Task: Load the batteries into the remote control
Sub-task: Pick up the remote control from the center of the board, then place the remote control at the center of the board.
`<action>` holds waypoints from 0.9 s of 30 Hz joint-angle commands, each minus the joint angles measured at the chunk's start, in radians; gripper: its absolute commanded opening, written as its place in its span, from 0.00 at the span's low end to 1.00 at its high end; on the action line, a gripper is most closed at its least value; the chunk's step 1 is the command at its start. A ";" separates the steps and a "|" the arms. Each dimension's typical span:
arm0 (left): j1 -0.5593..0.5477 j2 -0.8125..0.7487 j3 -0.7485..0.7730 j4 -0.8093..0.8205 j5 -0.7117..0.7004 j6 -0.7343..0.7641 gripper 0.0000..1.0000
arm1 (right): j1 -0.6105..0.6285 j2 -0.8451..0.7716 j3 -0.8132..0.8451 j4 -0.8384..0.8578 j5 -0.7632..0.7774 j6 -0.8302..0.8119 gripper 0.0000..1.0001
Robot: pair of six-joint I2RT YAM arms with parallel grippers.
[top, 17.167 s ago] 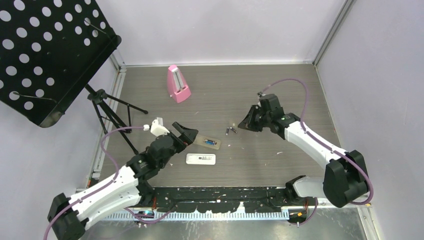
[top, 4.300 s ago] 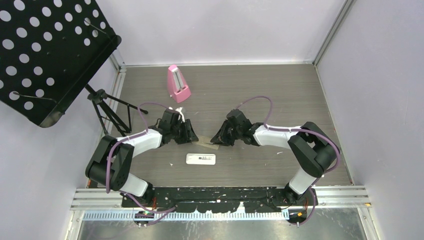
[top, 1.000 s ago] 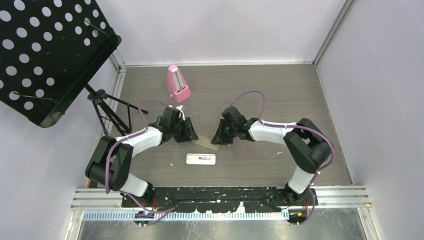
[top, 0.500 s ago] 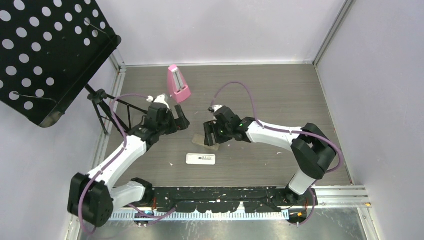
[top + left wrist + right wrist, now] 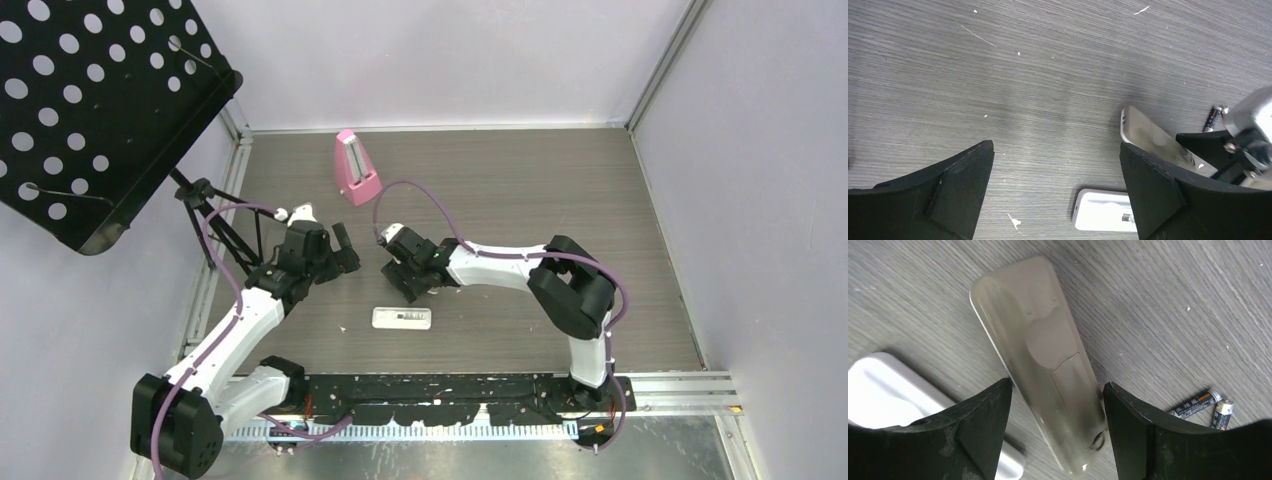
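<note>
Your right gripper [image 5: 1053, 390] open, straddling grey remote [image 5: 1043, 355] without pinching; left gripper [image 5: 1055, 147] open too, hovering aside. Remote lies back-up, reckon so hatch [image 5: 1073, 377] faces you; two batteries [image 5: 1204, 402] loose beside.

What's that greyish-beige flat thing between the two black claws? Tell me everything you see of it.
It is a slim remote control with rounded corners, in smooth, glossy grey-beige plastic by its look. Its upturned face shows a shallow round dimple and a closed rectangular cover. It lies flat on the wood-grain table, between the open fingers of the right gripper, which seem not to grip it. A white device lies beside it; two dark batteries lie apart.
</note>
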 commanded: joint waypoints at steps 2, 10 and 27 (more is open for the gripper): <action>0.008 -0.003 -0.007 -0.005 0.006 0.030 1.00 | -0.005 0.057 0.052 -0.064 0.025 -0.045 0.73; 0.010 -0.013 -0.011 -0.003 0.021 0.038 1.00 | -0.022 0.074 0.080 -0.094 0.007 -0.013 0.57; 0.010 -0.079 -0.001 -0.034 0.060 0.062 1.00 | -0.312 -0.213 -0.044 -0.070 0.359 0.310 0.36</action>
